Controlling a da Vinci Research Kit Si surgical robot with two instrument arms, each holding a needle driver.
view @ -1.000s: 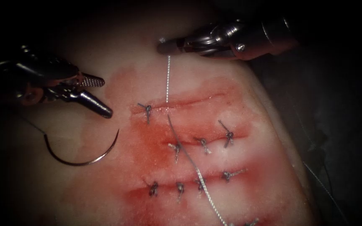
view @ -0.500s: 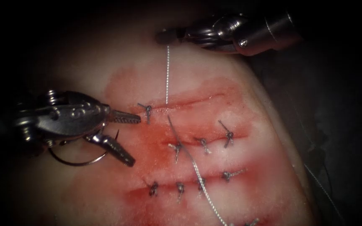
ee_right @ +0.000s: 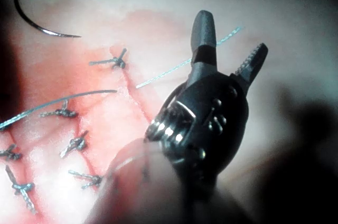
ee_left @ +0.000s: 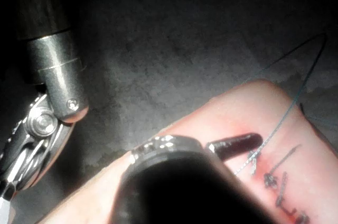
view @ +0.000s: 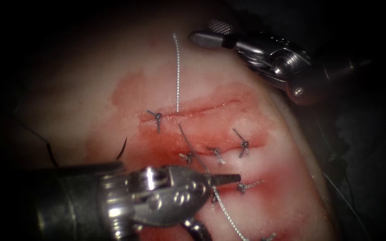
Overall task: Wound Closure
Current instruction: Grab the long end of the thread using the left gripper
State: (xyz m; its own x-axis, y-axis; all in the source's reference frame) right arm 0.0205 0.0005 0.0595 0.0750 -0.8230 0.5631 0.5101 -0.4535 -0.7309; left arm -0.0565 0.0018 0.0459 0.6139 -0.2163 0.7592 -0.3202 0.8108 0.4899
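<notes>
The right tool (view: 211, 35) sits up at one o'clock off the tissue (view: 90, 102), its jaws spread and holding nothing; the free end of the thread (view: 177, 76) stands just beside them, rising from the top cut (view: 202, 108). The left tool (view: 215, 196) reaches in from seven o'clock across the stitched rows, jaws parted around nothing, one tip near the thread running down toward five o'clock. The needle (ee_right: 37, 20) lies loose on the tissue surface, left of the cuts at about nine o'clock, partly hidden behind the left tool's shaft. Red fluid (view: 166, 143) stains the stitches (view: 244, 145).
</notes>
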